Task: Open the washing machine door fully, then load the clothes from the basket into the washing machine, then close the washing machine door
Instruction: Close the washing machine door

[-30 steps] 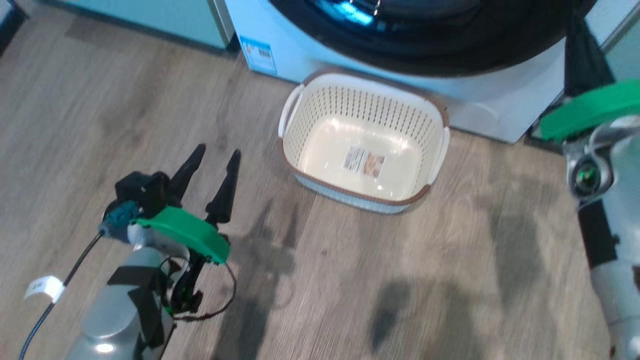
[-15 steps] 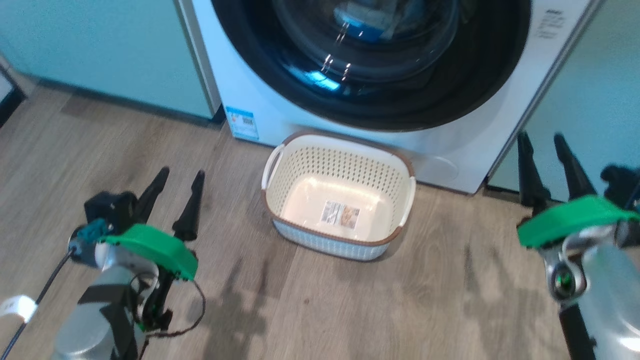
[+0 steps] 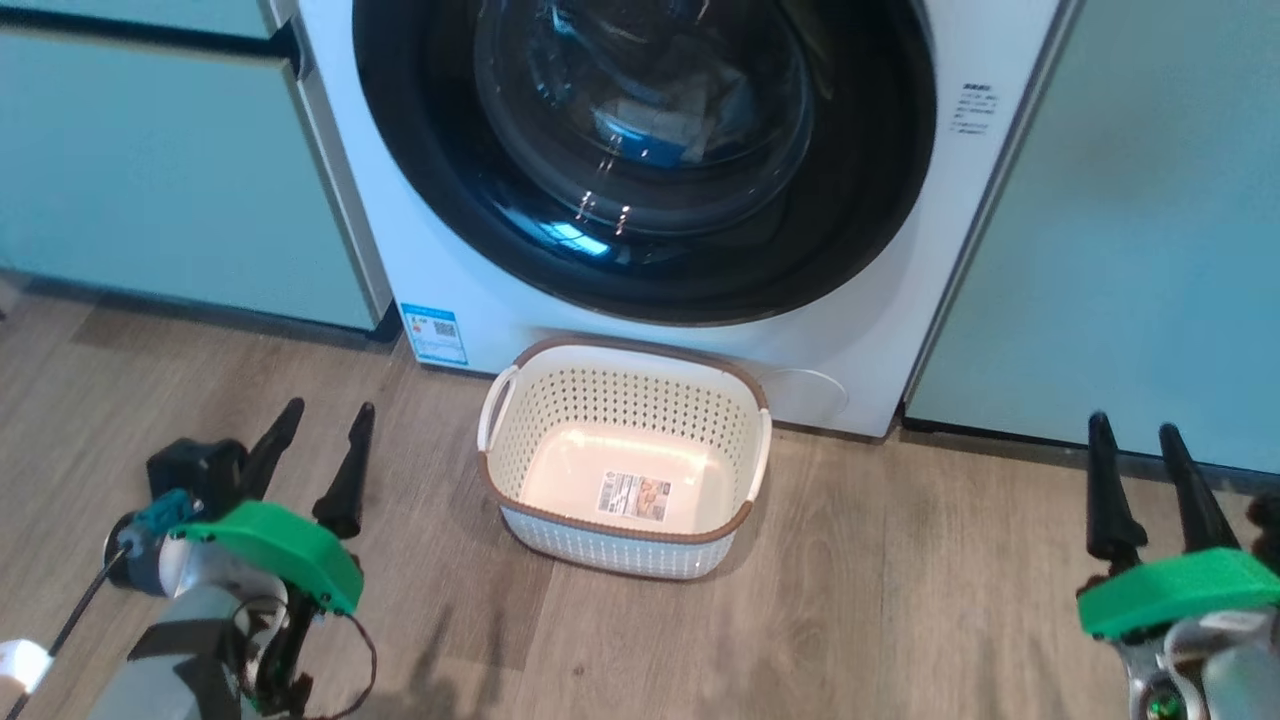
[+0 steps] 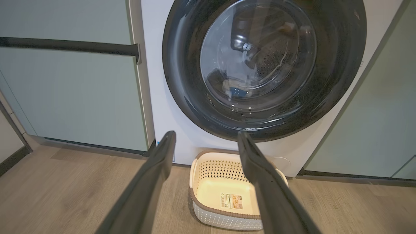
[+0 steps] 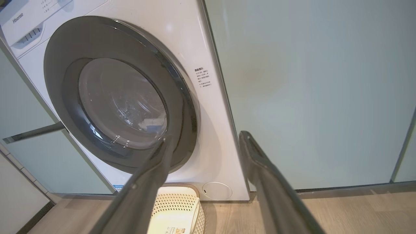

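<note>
Two grippers flank the work, and neither carries anything. At lower left of the head view, your left gripper (image 3: 328, 420) hovers over the wood floor (image 3: 900, 600), fingers spread. At centre, the washing machine door (image 3: 880, 220) sits flush on the washing machine (image 3: 850, 350); judge the closing step done. Behind its glass, pale clothes (image 3: 650, 125) with a blue part lie in the drum. Below, the basket (image 3: 620, 405) stands just before the washer, probably for short transfers; it holds only its base label (image 3: 634, 496). At lower right, your right gripper (image 3: 1135, 430) is likewise spread, well clear of the door.
</note>
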